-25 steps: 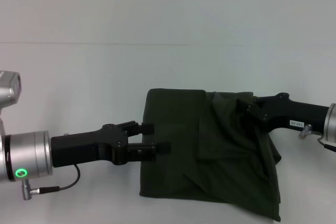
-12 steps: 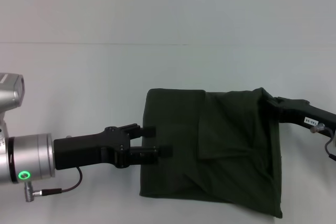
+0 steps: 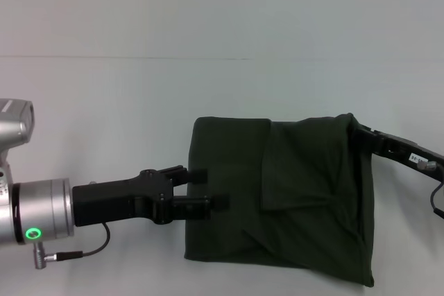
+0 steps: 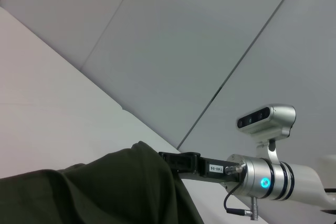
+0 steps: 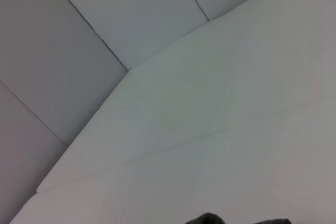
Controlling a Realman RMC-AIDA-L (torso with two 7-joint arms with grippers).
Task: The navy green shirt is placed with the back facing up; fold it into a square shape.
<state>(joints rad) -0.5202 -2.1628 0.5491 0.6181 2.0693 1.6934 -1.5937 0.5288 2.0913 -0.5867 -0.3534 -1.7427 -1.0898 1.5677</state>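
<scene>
Left gripper [image 3: 202, 187]: at 9 o'clock of the shirt, fingers spread, tips over its left hem.
Navy green shirt [image 3: 277, 206]: partly folded on the white tabletop [image 3: 104, 102], right of centre.
Right gripper [image 3: 361, 133]: at 2 o'clock, releasing the shirt's upper right corner.
Risk: a pull by this gripper could drag the folded layers askew.

Opening the right end effector [image 3: 357, 132], releasing the navy green shirt [image 3: 277, 206] flap; easing the left end effector [image 3: 208, 188] slightly lower.
</scene>
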